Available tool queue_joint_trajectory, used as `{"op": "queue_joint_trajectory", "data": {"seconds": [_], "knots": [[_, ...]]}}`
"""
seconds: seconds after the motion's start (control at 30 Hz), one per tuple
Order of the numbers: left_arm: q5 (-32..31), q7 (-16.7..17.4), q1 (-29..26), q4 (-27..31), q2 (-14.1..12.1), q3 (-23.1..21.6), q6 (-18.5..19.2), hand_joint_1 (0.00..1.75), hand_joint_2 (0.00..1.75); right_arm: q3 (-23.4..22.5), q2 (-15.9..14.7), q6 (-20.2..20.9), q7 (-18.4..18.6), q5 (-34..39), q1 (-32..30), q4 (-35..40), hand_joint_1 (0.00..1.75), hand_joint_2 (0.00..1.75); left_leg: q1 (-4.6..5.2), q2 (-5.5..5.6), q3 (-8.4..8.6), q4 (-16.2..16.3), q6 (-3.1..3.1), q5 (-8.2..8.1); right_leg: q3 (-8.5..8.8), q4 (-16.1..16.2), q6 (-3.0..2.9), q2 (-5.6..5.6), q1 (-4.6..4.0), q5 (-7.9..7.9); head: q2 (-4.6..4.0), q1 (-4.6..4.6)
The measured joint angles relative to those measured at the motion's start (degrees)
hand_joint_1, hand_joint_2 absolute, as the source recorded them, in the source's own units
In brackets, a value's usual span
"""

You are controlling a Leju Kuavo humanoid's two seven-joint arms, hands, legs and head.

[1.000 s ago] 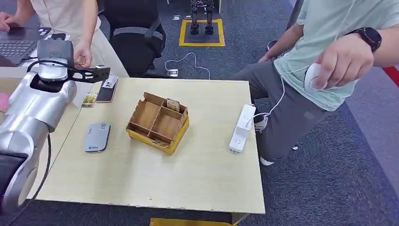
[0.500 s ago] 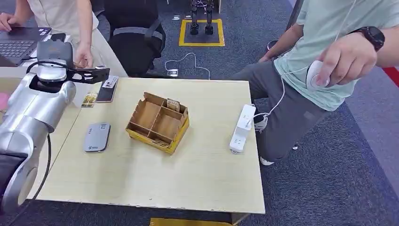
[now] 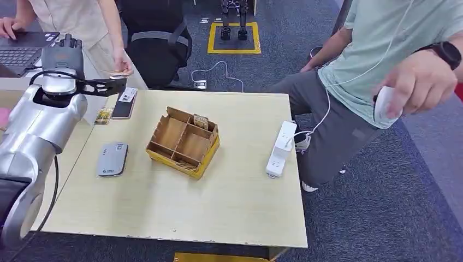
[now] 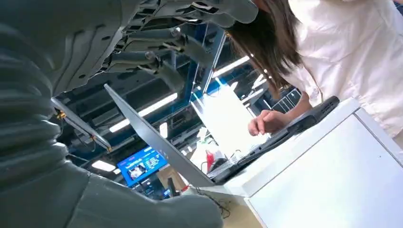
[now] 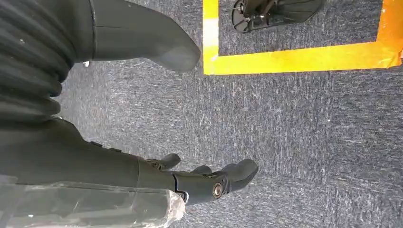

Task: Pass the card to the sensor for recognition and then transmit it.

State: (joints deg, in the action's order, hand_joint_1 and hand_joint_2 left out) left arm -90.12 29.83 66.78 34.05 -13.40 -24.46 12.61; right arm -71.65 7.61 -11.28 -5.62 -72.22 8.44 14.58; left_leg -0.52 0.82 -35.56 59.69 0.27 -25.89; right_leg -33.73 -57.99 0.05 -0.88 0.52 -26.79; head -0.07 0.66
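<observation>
A light wooden table (image 3: 180, 202) is seen on a dark grey carpet, with a yellow tape square (image 3: 233, 37) marked on the floor behind it. In the middle of the table a cardboard box (image 3: 183, 142) with compartments is placed, and one card (image 3: 201, 121) is stood in its far compartment. A grey sensor (image 3: 113, 159) is laid near the left edge of the table, well apart from the box. A white power strip (image 3: 280, 148) is laid near the right edge. At the far left corner a dark phone (image 3: 124, 103) and a small picture card (image 3: 103, 115) are laid just beside each other.

The left hand (image 3: 64, 50) is raised at the far left, beside a white desk with a laptop (image 3: 22, 48). In the left wrist view its fingers (image 4: 161, 52) are spread apart and nothing is held in them. A small card (image 3: 117, 71) is held in the hand of a person (image 3: 82, 19) in a pale shirt, near the left hand but apart from it. A second person (image 3: 382, 60) at the right is holding a white mouse (image 3: 384, 102).

The right hand (image 5: 199, 178) is hung over the carpet, its fingers loosely bent, and nothing is held.
</observation>
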Motion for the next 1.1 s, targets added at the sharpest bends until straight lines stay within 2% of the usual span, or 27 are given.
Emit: {"op": "queue_joint_trajectory", "data": {"seconds": [0.23, 0.4, 0.5, 0.67, 0.87, 1.1], "knots": [[0.0, 1.7, 0.0, 0.0, -2.2, 1.0, -0.5, 0.0, 1.75, 0.0, 0.0, 0.0, 0.0, -0.5, -0.1, 0.0, 0.0, 1.75, -0.01, -0.03, -0.01, 0.0, 0.0, 0.0, 0.0, 0.0, 0.0, -0.05, 0.0, 0.0, 0.0, 0.0], [0.0, 3.1, -0.8, -1.1, -6.9, 2.9, -1.8, 0.0, 1.75, -0.4, 0.0, 0.0, -0.1, -1.0, -0.3, 0.0, 0.0, 1.75, -0.03, -0.09, 0.02, -0.1, -0.01, 0.0, -0.04, 0.0, -0.02, -0.09, -0.02, -0.01, 0.0, 0.02], [0.0, 3.1, -1.7, -1.9, -8.8, 3.6, -3.1, 0.0, 1.75, -0.5, 0.0, -0.1, 0.0, -1.2, -0.5, 0.0, 0.0, 1.75, -0.06, 0.07, -0.09, -0.1, -0.01, 0.0, -0.01, 0.0, -0.03, 0.07, -0.05, -0.04, 0.0, -0.02], [0.0, 3.8, -5.4, -4.0, -12.9, 6.6, -5.5, 0.0, 1.75, -0.9, 0.0, -0.2, 0.8, -1.8, -0.8, 0.0, 0.0, 1.75, -0.06, -0.15, 0.02, -0.1, -0.07, -0.04, -0.08, 0.0, -0.1, -0.18, -0.04, -0.07, 0.0, 0.11], [0.0, 2.9, -8.5, -4.6, -13.9, 10.0, -6.9, 0.0, 1.75, -1.3, 0.0, -0.3, 0.5, -2.0, -0.5, 0.0, 0.0, 1.75, -0.05, -0.01, -0.01, -0.1, -0.07, -0.04, -0.03, 0.0, -0.1, -0.02, -0.04, -0.07, 0.0, 0.04], [0.0, 2.9, -8.7, -4.6, -13.6, 10.1, -6.2, 0.0, 1.75, -1.4, 0.0, -0.3, 0.0, -1.9, -0.4, 0.0, 0.0, 1.75, -0.05, -0.02, 0.0, -0.1, -0.07, -0.04, -0.03, 0.0, -0.1, -0.02, -0.03, -0.07, 0.0, 0.04]]}}
